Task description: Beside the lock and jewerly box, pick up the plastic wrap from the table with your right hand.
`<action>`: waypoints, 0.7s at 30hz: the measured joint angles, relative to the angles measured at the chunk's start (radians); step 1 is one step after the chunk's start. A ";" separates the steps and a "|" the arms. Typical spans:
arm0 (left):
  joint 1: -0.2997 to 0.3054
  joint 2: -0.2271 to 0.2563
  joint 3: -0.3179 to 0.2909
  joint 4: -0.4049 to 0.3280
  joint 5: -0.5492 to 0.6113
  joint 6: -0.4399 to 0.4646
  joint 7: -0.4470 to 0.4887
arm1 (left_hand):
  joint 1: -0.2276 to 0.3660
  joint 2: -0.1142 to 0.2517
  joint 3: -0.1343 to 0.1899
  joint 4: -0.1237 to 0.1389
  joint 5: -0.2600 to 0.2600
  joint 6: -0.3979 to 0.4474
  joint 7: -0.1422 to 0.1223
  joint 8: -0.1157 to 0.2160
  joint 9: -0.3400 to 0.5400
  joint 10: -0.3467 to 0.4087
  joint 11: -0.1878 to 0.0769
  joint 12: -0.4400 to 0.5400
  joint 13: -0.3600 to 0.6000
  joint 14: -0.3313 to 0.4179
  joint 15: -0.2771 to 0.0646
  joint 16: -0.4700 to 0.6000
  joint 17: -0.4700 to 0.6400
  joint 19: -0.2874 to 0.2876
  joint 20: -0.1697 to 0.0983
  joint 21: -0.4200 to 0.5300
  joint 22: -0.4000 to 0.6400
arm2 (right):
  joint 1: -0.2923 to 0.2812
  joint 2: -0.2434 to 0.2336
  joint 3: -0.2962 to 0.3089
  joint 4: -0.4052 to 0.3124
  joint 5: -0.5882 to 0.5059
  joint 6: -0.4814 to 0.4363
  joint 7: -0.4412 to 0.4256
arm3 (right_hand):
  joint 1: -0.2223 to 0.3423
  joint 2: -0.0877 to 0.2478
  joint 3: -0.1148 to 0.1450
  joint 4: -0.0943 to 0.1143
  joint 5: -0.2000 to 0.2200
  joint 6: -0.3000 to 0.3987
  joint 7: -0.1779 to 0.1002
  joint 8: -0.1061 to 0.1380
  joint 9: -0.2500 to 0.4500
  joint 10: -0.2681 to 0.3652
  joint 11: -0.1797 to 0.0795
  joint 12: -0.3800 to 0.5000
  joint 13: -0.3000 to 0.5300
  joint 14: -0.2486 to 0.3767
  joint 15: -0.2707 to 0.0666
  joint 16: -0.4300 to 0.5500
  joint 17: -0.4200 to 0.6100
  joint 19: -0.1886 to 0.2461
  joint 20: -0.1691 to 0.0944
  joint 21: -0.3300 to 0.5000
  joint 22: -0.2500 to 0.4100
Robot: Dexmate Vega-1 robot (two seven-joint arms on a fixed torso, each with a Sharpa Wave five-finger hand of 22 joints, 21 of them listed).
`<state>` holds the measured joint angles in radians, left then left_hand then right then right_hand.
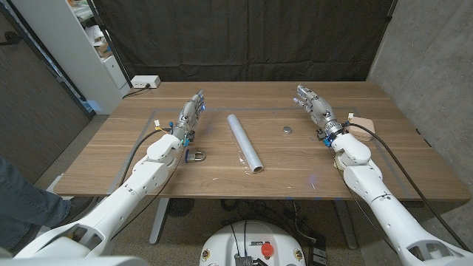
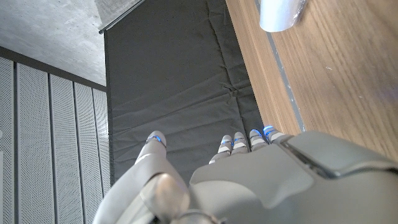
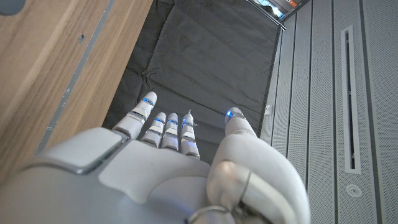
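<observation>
The plastic wrap [image 1: 244,142], a long clear-wrapped roll, lies at the table's middle, running from far left to near right. Its end [image 2: 281,14] shows in the left wrist view. A silver padlock [image 1: 196,155] lies just left of the roll, close to my left forearm. A small round grey box [image 1: 287,129] sits right of the roll, and its edge [image 3: 9,5] shows in the right wrist view. My right hand [image 1: 314,103] [image 3: 180,174] is to the right of that box, fingers straight and apart, holding nothing. My left hand [image 1: 191,114] [image 2: 249,180] reaches out left of the roll, also holding nothing.
A small tan object [image 1: 361,120] sits by my right wrist. A white power strip [image 1: 144,82] lies at the table's [image 1: 222,181] far left corner, with a white shelf [image 1: 89,44] behind it. A person's leg in jeans [image 1: 15,193] shows at the left.
</observation>
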<state>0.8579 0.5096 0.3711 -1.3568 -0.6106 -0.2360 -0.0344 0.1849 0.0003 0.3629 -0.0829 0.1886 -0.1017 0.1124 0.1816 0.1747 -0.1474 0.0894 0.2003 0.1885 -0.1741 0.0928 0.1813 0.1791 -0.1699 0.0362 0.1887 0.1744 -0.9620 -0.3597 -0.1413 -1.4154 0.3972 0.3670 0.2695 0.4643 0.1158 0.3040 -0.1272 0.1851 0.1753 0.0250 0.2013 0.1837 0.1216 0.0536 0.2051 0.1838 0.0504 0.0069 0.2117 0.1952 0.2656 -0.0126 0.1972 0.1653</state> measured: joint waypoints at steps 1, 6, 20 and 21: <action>-0.001 0.000 0.000 0.002 0.000 0.000 -0.001 | 0.000 0.000 0.000 0.000 0.000 0.000 0.000 0.000 0.000 0.000 0.000 0.000 0.000 0.000 0.000 0.000 0.000 0.000 0.000 0.000 0.000 | -0.001 -0.001 -0.001 -0.002 -0.003 0.002 -0.001 | 0.000 0.000 0.000 0.000 0.000 0.000 0.000 0.000 0.000 0.000 0.000 0.000 0.000 0.000 0.000 0.000 0.000 0.000 0.000 0.000 0.000; -0.005 -0.001 0.001 0.010 -0.002 -0.004 -0.010 | 0.000 0.000 0.000 0.000 0.000 0.000 0.000 0.000 0.000 0.000 0.000 0.000 0.000 0.000 0.000 0.000 0.000 -0.006 0.005 0.000 0.000 | -0.005 -0.021 -0.020 -0.022 -0.024 0.012 -0.011 | 0.000 0.000 0.000 0.000 0.000 0.000 0.000 0.000 0.000 0.000 0.000 0.000 0.000 0.003 -0.003 0.000 0.000 0.000 0.000 0.000 0.000; -0.017 -0.001 0.004 0.031 -0.005 -0.006 -0.030 | 0.004 0.004 -0.002 -0.007 0.000 0.000 0.000 0.000 0.000 0.000 0.000 0.000 0.000 0.000 0.000 0.000 0.000 -0.002 0.009 0.000 0.000 | -0.009 -0.063 -0.071 -0.063 -0.097 0.036 -0.071 | 0.011 -0.004 0.001 -0.007 0.000 0.005 -0.005 0.000 0.000 0.005 -0.005 0.000 0.000 0.007 -0.007 0.000 0.000 0.000 0.000 0.000 0.000; -0.017 -0.001 0.004 0.031 -0.005 -0.006 -0.030 | 0.004 0.004 -0.002 -0.007 0.000 0.000 0.000 0.000 0.000 0.000 0.000 0.000 0.000 0.000 0.000 0.000 0.000 -0.002 0.009 0.000 0.000 | -0.009 -0.065 -0.073 -0.064 -0.102 0.037 -0.075 | 0.011 -0.004 0.000 -0.008 0.000 0.005 -0.005 0.000 0.000 0.005 -0.005 0.000 0.000 0.007 -0.007 0.000 0.000 0.000 0.000 0.000 0.000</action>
<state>0.8410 0.5090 0.3756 -1.3258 -0.6154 -0.2425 -0.0644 0.1889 0.0043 0.3612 -0.0897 0.1885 -0.1017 0.1124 0.1815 0.1746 -0.1474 0.0894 0.2003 0.1884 -0.1741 0.0929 0.1812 0.1790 -0.1720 0.0453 0.1887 0.1744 -0.9714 -0.4245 -0.2142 -1.4795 0.2950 0.4043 0.1949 0.4757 0.1122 0.3037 -0.1352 0.1851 0.1806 0.0197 0.2013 0.1837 0.1269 0.0482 0.2050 0.1838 0.0574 -0.0002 0.2117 0.1953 0.2653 -0.0125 0.1972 0.1652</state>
